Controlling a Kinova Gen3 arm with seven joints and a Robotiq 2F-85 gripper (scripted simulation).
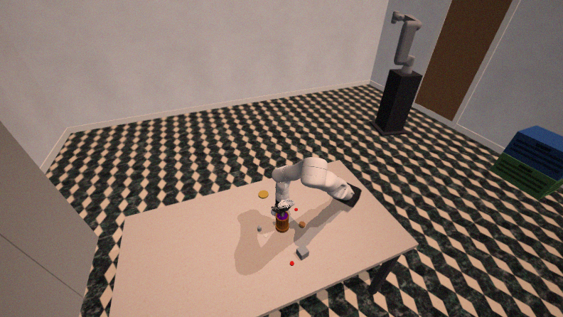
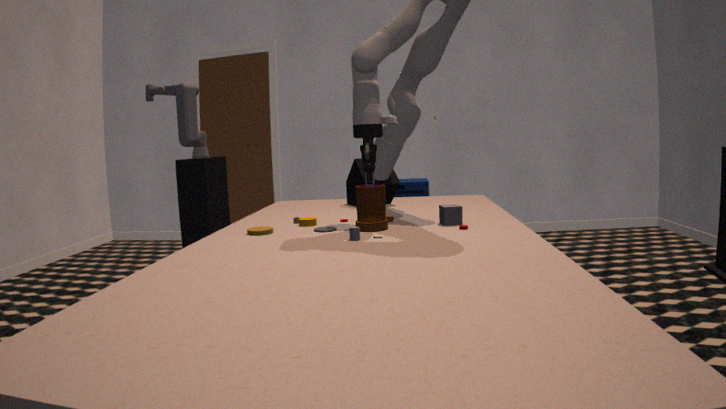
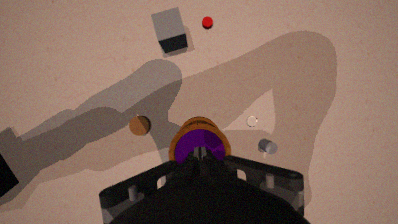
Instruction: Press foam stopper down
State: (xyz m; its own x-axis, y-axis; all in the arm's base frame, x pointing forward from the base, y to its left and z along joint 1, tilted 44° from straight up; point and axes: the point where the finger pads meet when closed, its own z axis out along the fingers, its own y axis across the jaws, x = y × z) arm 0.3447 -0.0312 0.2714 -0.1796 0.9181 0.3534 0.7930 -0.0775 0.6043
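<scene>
On the surface (image 2: 355,315), nearest the front edge of all the small things, stands a little grey cylinder (image 2: 354,233), with a grey disc (image 2: 324,228) and two yellow discs (image 2: 259,230) off toward the left edge. Just behind the cylinder is the brown jar (image 2: 370,205), upright on its wider foot, about midway between the left and right edges and toward the far edge. The purple foam stopper (image 3: 200,145) sits in its mouth; in the exterior view only a thin purple line shows at the rim, so the top looks about level with it or just under.

The gripper (image 3: 201,151) points straight down onto the middle of the stopper, jaws pressed together and pinching nothing, the tips touching the foam.

The foam is likely soft and springy: it should give under a blunt push and rise again. It wants pressing on its centre, straight down, not gripping. The jar looks light and narrow, so a sideways push could tip or slide it.

Farther right sit a grey cube (image 2: 450,214) and a red dot (image 2: 463,226).
</scene>
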